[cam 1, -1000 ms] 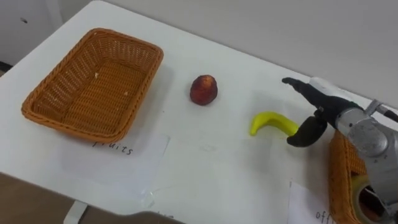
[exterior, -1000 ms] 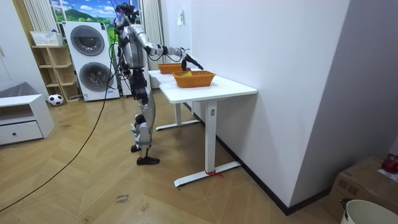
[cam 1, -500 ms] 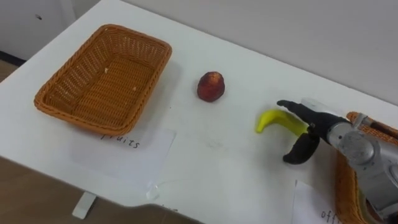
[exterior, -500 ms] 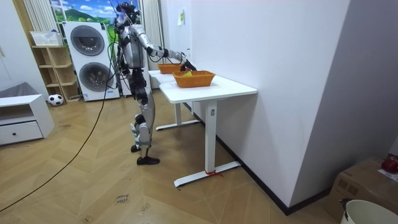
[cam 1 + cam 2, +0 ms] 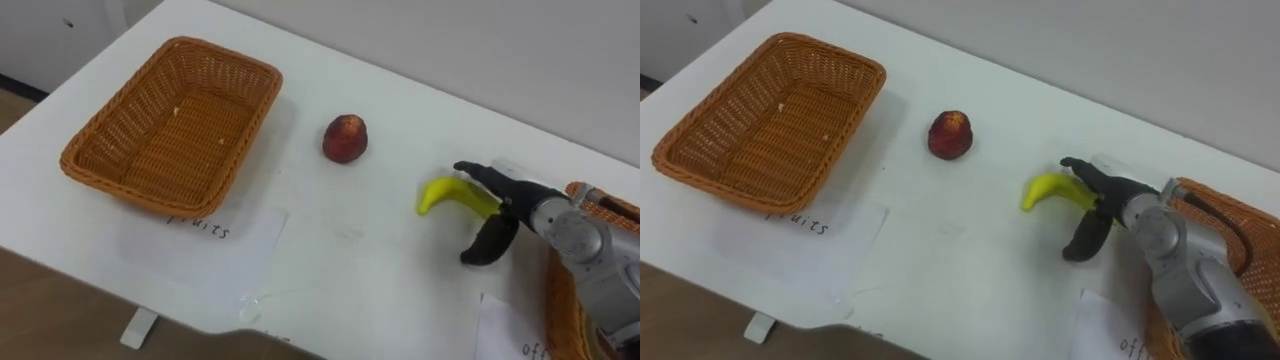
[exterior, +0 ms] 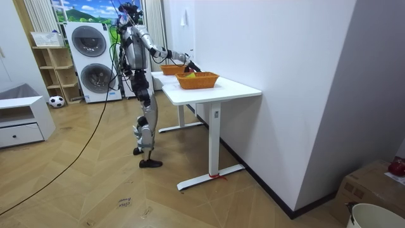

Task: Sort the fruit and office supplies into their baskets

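Fingers: the fingers (image 5: 472, 171) of the right hand (image 5: 517, 201) were spread wide and stretched out over the right end of the banana (image 5: 447, 195), with the thumb (image 5: 487, 243) hanging down on the near side. They held nothing.
Contact: the banana's right end lay in the gap between fingers and thumb. I could not tell whether the fingers touched its skin.
Banana: it lay flat on the tabletop (image 5: 400, 280), curved, its free tip pointing left and a little toward the robot.
Red fruit: a round red fruit (image 5: 345, 138) sat on the tabletop to the left of the banana and farther back, apart from it and from the hand.
Fruit basket: an oblong wicker basket (image 5: 160, 130) stood at the left of the tabletop, well apart from the banana, with no fruit in it.
Left label: a sheet of paper with handwriting (image 5: 200, 235) lay flat just in front of that basket.
Second basket: the rim of another wicker basket (image 5: 598, 203) showed at the right edge, just behind the right forearm.
Right label: a corner of a second written sheet (image 5: 505, 330) lay near the front edge, below the hand.
Robot: in the room view it stood upright beside the white table (image 6: 215, 92), its right arm reaching out over the baskets.
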Robot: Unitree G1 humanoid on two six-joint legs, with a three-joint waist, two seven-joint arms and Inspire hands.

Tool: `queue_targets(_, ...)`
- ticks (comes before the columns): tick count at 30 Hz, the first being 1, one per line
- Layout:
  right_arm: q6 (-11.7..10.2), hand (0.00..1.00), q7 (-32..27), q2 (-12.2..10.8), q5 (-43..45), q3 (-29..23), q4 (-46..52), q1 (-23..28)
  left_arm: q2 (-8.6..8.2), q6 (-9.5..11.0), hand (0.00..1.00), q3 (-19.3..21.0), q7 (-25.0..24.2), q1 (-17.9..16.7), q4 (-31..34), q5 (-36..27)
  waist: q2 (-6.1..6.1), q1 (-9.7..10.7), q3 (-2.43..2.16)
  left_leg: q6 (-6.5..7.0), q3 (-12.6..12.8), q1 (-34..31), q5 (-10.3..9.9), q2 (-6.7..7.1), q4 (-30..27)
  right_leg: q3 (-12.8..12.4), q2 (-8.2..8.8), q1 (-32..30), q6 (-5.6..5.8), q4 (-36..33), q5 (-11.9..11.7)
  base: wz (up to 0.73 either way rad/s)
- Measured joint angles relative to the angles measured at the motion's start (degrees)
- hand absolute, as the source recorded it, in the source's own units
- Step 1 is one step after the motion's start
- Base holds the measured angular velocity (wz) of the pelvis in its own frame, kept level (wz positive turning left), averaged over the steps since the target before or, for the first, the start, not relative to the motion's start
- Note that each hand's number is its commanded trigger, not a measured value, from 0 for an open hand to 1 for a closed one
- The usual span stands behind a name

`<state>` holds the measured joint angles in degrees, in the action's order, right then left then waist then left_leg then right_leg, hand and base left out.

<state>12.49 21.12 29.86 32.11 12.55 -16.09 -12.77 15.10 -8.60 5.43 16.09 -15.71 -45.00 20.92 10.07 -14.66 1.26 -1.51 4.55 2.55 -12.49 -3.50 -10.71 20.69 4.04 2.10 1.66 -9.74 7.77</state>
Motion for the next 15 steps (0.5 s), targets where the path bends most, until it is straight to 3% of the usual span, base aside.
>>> queue_targets(11, -0.05, 0.0, 0.52, -0.04, -0.27, 0.02, -1.58, -1.06, 0.0, -0.1, 0.0, -0.05, 0.04, 0.49, -2.24, 0.02, -0.03, -1.07, 0.01, 0.05, 0.08, -0.06, 0.02, 0.03, 0.62, -0.05, -0.12, -0.04, 0.0, 0.05, 0.0, 0.0)
queue_targets(15, -0.44, 0.0, 3.41, -0.05, -0.7, 0.71, -1.48, -1.6, 0.03, -0.09, 0.0, 0.43, -0.15, 1.2, -2.35, 0.03, 0.31, -1.56, -0.24, 0.05, -0.15, -0.02, 0.02, 0.04, 0.72, -0.05, -0.15, 0.0, 0.0, 0.17, 0.0, 0.02)
